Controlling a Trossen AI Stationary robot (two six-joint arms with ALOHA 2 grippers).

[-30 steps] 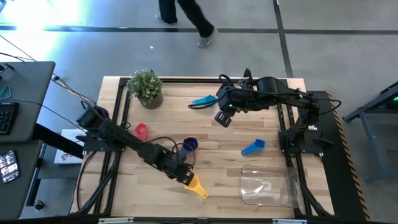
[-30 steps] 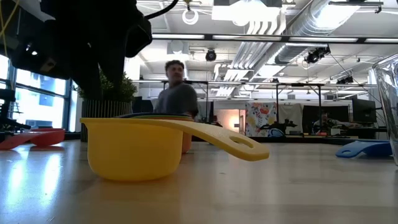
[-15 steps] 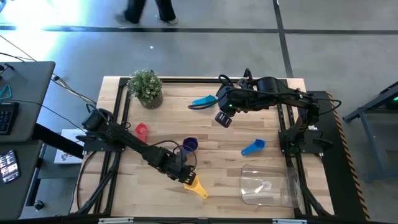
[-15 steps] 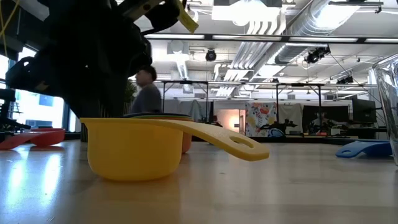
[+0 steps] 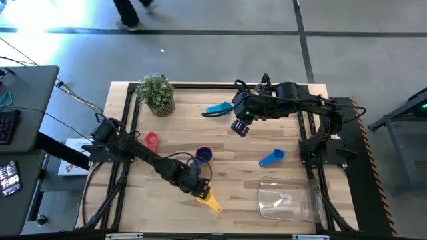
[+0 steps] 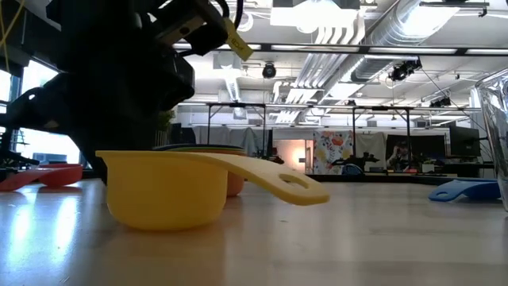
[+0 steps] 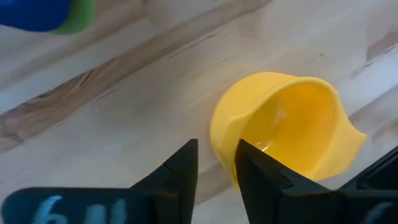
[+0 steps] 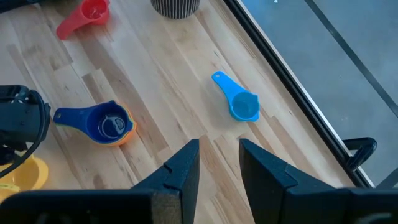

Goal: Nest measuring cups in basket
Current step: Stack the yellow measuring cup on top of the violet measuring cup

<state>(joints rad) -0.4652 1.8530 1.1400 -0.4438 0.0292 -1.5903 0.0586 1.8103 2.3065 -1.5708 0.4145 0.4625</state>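
The yellow measuring cup stands on its base near the table's near edge. Its handle points toward the basket, a clear bin at the near right. My left gripper is down at the cup, closing on its wall. My right gripper hovers part open near the far edge, touching nothing, beside the teal cup. A nested stack with a purple-blue cup on top stands mid-table. A blue cup and a pink cup lie apart. My left gripper is closing on the yellow cup's rim, on the side away from the handle. One finger is inside the bowl and the other outside. The fingers come slanting down from the table's left. The cup's base is on the table.
A potted plant stands at the far left corner. A black frame rail runs along the table's sides. The basket's wall shows at the right of the low view. Bare wood lies between the yellow cup and the basket.
My left gripper has come down toward the yellow cup. The cup has shifted a little toward the table's left, and the free end of its handle has dipped slightly. My right arm has kept still.
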